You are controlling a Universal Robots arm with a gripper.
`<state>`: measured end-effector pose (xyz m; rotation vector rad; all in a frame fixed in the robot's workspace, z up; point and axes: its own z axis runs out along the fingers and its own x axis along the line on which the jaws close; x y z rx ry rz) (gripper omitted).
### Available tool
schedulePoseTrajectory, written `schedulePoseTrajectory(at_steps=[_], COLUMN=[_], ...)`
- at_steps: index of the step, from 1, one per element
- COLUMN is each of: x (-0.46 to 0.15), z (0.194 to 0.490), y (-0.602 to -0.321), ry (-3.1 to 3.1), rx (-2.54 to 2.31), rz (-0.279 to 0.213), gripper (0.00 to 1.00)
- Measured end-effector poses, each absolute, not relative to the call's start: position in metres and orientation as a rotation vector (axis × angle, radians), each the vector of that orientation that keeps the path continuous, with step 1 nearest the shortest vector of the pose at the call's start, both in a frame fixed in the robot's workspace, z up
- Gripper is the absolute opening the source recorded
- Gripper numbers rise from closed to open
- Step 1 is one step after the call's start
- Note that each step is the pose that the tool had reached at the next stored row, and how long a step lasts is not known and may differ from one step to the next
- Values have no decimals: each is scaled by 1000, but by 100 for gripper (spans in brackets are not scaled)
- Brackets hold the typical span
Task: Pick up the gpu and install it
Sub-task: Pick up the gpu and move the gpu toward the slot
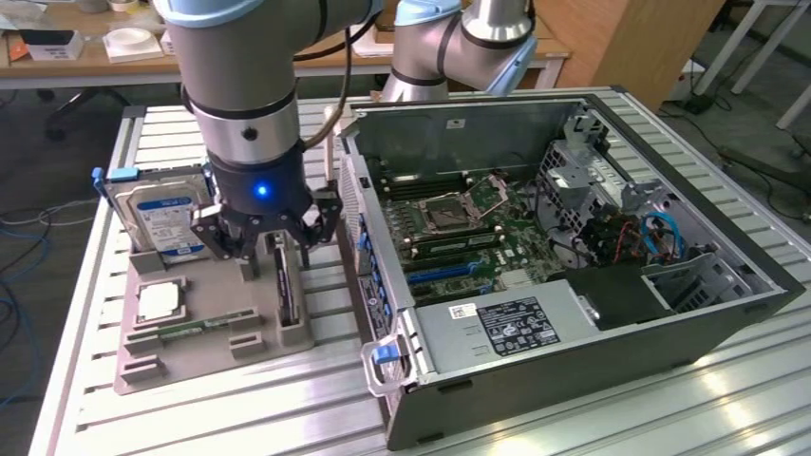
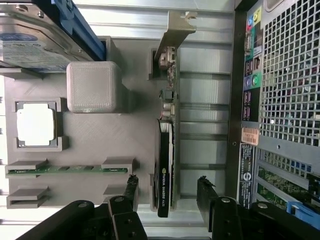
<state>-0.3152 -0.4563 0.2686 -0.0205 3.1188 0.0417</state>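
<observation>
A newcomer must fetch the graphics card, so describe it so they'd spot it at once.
Find the open computer case; the grey tray lies beside it, on the exterior view's left. On the tray's side nearest the case, the gpu stands on edge under the open pincer. Unlike the blue-labelled hard drive and flat RAM stick, it has a black shroud and silver bracket.

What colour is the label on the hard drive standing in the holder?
Blue and white; the hard drive shows best in the exterior view.
</observation>
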Motion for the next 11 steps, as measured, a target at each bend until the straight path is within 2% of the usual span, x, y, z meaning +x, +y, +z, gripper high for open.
schedulePoseTrajectory(at_steps=[11], x=[-315], z=[257], y=[-456], ry=[3119], rx=[-21], rz=[42], gripper=[59])
